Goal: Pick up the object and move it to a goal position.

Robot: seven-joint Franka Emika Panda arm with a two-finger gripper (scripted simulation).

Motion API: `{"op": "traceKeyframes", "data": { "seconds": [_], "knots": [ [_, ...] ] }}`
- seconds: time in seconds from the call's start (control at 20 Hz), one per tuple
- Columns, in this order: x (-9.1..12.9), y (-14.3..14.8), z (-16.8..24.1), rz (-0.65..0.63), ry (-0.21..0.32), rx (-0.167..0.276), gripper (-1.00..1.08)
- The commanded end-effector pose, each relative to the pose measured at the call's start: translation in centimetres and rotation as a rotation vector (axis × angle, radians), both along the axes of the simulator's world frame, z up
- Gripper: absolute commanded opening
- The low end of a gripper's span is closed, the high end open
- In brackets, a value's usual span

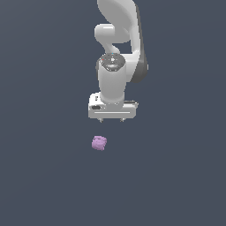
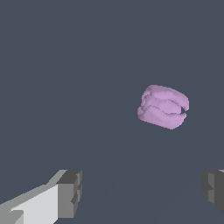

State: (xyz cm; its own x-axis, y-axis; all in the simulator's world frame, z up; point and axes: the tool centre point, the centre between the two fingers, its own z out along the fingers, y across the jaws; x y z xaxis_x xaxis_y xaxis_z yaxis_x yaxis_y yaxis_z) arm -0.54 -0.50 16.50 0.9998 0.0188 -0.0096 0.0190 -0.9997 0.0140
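Note:
The object (image 1: pixel 99 143) is a small light-purple bumpy lump lying on the dark grey floor. In the exterior view it sits below my gripper and a little toward that view's left. My gripper (image 1: pixel 112 120) hangs from the white arm, well clear of the object, with its two short fingers spread wide and nothing between them. In the wrist view the object (image 2: pixel 163 106) shows ahead of the fingers, nearer one finger than the other, and my gripper (image 2: pixel 142 192) is open with grey pads (image 2: pixel 72 192) far apart.
A uniform dark grey floor (image 1: pixel 44 176) fills both views. No other objects, containers or edges show.

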Motion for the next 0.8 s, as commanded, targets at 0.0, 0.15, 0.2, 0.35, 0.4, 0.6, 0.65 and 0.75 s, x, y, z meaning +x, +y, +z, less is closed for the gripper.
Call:
{"op": "traceKeyframes", "data": {
  "seconds": [0.0, 0.15, 0.2, 0.35, 0.4, 0.6, 0.65, 0.75],
  "knots": [
    [0.2, -0.2, -0.2, -0.009, 0.0, 0.0, 1.0],
    [0.7, -0.7, -0.7, -0.033, 0.0, 0.002, 1.0],
    [0.9, -0.9, -1.0, -0.044, -0.001, 0.003, 1.0],
    [1.8, -1.8, -1.9, -0.085, -0.002, 0.006, 1.0],
    [2.1, -2.1, -2.3, -0.101, -0.003, 0.007, 1.0],
    [3.5, -3.9, -4.2, -0.179, -0.006, 0.011, 1.0],
    [3.9, -4.3, -4.7, -0.197, -0.007, 0.011, 1.0],
    [4.4, -5.0, -5.5, -0.228, -0.008, 0.012, 1.0]
  ]
}}
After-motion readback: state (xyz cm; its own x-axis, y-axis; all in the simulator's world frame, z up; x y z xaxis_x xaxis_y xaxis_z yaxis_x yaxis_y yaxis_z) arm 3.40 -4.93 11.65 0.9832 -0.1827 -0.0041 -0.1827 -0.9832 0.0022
